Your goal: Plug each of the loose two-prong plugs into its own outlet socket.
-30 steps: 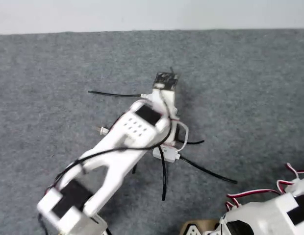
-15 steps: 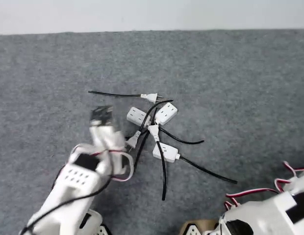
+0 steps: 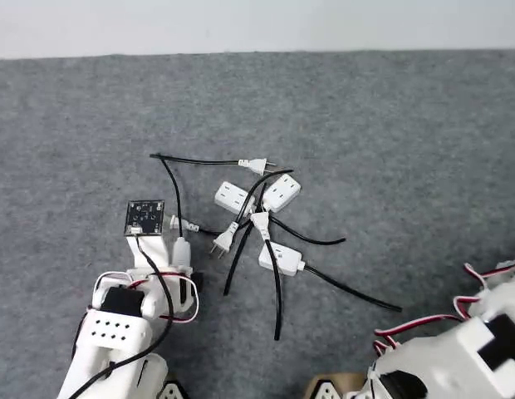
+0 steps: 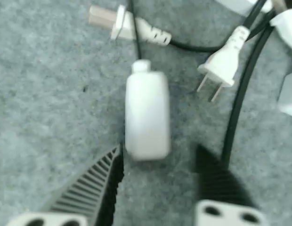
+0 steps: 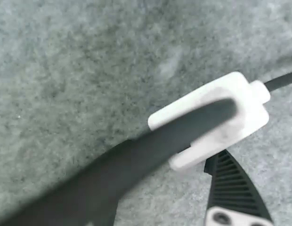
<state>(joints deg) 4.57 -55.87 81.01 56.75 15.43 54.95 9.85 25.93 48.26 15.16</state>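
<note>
The left arm (image 3: 116, 332) comes up from the bench's near-left edge and bends forward, wrist pitched down. The left claw (image 4: 160, 153) hangs just above the surface, fingers (image 4: 96, 188) spread well apart. The right arm (image 3: 457, 357) sits folded low at the near-right corner, its red-and-white wiring looping out.

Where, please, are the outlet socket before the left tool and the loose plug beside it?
outlet socket (image 4: 147, 115), left wrist view, middle of its white body.
loose plug (image 4: 224, 61), left wrist view, white body behind its prongs.

black cords (image 3: 277, 299) cross between the sockets (image 3: 232, 196).
</note>
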